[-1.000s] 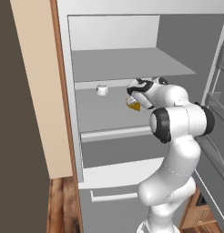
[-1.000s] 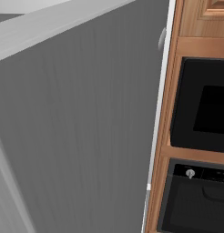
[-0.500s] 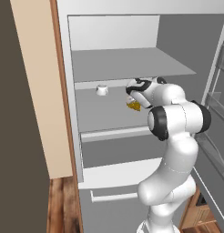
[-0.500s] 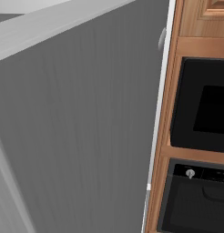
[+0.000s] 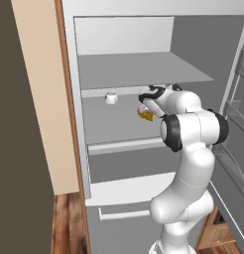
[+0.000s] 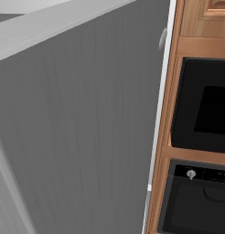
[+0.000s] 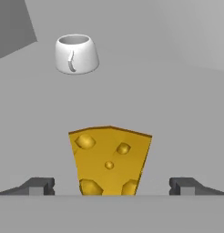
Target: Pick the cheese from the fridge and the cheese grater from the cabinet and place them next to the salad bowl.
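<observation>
Fridge [image 5: 193, 59]: I had it open, cheese [image 7: 110, 159] and small white cup [image 7: 76, 54] on its middle shelf.
Gripper [image 7: 112, 186]: I saw fingers wide apart, flanking cheese, untouched.

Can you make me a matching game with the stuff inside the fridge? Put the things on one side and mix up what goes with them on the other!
Things:
1. cheese
2. cup
3. claw
4. fridge

Descriptions:
A. small and white, on the shelf beyond the cheese
B. open wide, one tip on each side of the cheese
C. yellow-orange wedge with holes
D. light grey, with grey shelves inside

Right pairs: 1-C, 2-A, 3-B, 4-D
</observation>
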